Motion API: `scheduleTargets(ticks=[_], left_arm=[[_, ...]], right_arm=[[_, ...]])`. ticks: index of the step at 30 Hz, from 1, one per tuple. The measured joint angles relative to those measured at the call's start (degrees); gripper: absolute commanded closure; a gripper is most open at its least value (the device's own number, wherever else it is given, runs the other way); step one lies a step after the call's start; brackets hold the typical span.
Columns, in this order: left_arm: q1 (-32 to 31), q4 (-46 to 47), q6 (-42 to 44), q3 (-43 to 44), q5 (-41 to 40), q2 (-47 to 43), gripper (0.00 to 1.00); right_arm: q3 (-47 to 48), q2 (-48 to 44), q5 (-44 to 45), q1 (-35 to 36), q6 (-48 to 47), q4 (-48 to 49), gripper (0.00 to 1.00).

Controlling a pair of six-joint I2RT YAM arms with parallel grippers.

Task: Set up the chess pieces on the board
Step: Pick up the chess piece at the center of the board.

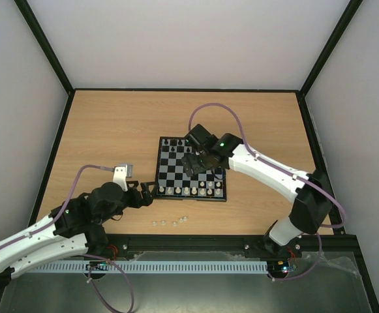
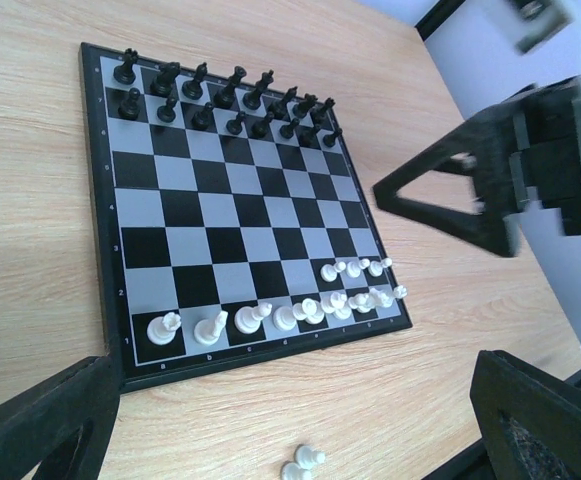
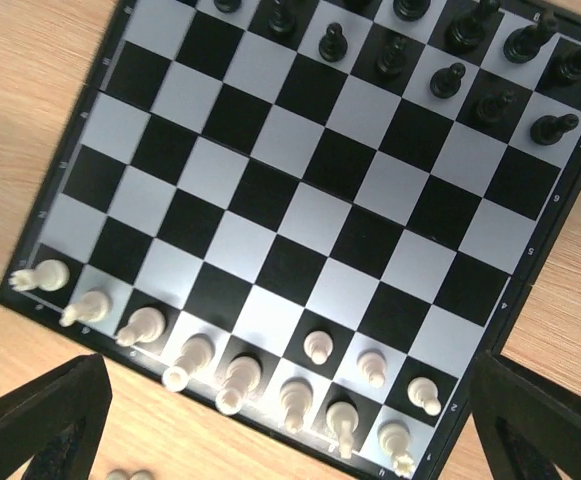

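Tiny cream chess pieces (image 3: 317, 347) crowd the near rows of the black-and-grey checked board (image 3: 270, 200), below the right gripper (image 1: 198, 162), jaws wide, empty. Left gripper (image 1: 147, 193) gapes empty, loose cream strays (image 1: 169, 222) near it. A careless descent could topple packed neighbours.

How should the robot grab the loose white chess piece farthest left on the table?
I'd pinch the leftmost loose piece across its middle, coming straight down from above. It is tiny and low on the table, with neighbours close on one side.
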Motion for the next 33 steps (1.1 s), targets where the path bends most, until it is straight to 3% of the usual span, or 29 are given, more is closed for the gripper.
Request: scheduleTargets(ticks=[12,22,27,33], left_arm=[[0.0,0.2,0.7,1.7,0.1,3.6,0.01],[0.0,1.8,1.4,3.2,-0.2,8.3,0.01],[0.0,2.8,1.5,3.4,-0.6,12.0,0.01],[0.0,4.2,1.5,3.8,-2.4,13.6,0.01]], right_arm=[[-7.8,-17.2,-7.2,0.0,1.7,2.7,0.01],[-33.3,-40.7,-23.2,0.0,8.7,15.5,0.01],[-43.5,-45.0,-28.4,0.9,12.3,21.6,0.01],[-46.6,-47.4,-30.0,2.9,13.6,27.2,0.01]])
